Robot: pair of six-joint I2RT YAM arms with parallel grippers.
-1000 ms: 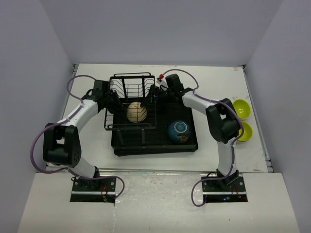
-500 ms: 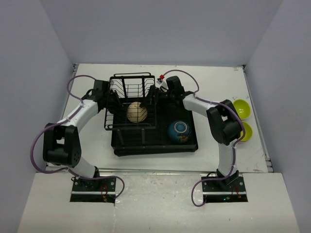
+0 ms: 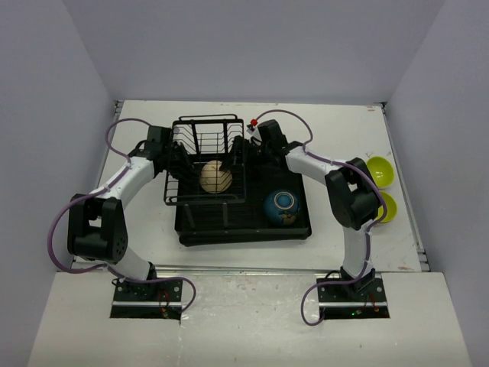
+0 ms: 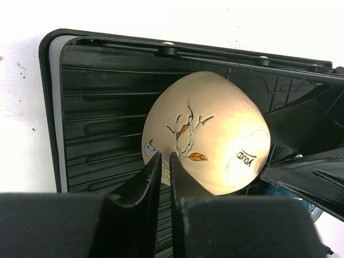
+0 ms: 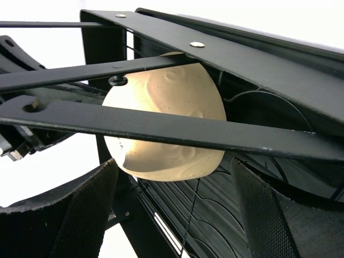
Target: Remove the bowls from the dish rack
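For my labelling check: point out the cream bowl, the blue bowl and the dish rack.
cream bowl (image 3: 215,176): top external view, its rounded outer side.
blue bowl (image 3: 283,205): top external view, its patterned inside.
dish rack (image 3: 244,230): top external view, its tray's near rim.

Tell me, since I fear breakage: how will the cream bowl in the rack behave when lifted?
The cream bowl looks glazed and hard, so likely slippery and chip-prone. Standing on edge between the rack bars, it may snag on them, or roll once freed.
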